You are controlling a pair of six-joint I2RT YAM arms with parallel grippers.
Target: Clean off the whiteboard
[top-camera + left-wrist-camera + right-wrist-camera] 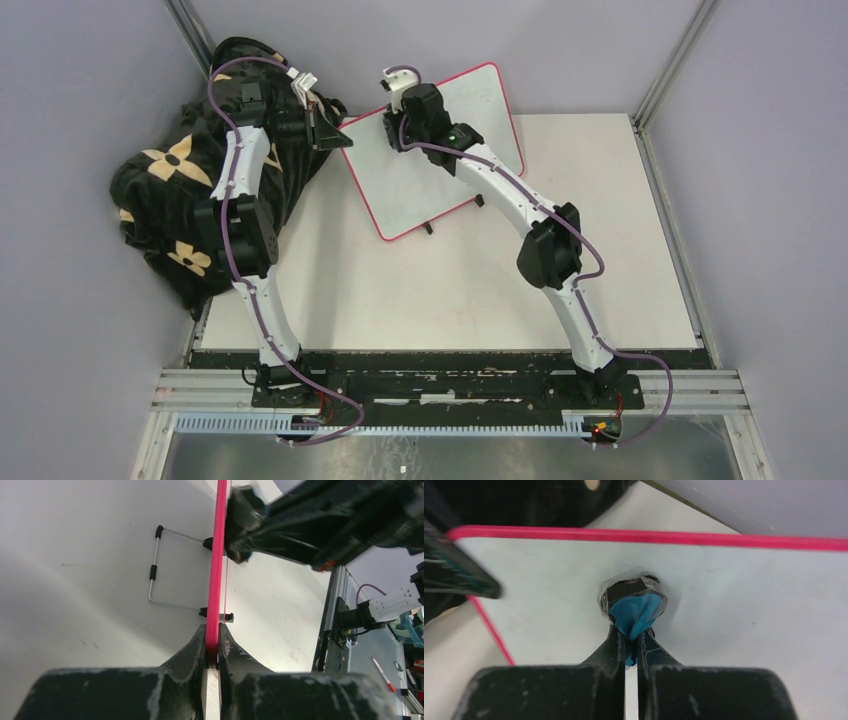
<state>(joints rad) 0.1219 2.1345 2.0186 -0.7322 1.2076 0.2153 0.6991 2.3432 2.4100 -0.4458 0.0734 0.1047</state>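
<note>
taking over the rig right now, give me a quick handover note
Left tool: shut on the red edge of the whiteboard.
Right tool: shut on the blue eraser, pressed to the board's face.
Done: no marks show on the visible board; the part under the right arm is hidden.
Left: probably wipe and check that part, then release.

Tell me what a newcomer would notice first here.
The pink-framed whiteboard sits skewed at the back of the table, and the left gripper is clamped on its pink edge. The right gripper pinches a blue eraser that seems pressed to the board's white face. A black bag with tan flowers is slumped at the left edge, behind the left arm.
</note>
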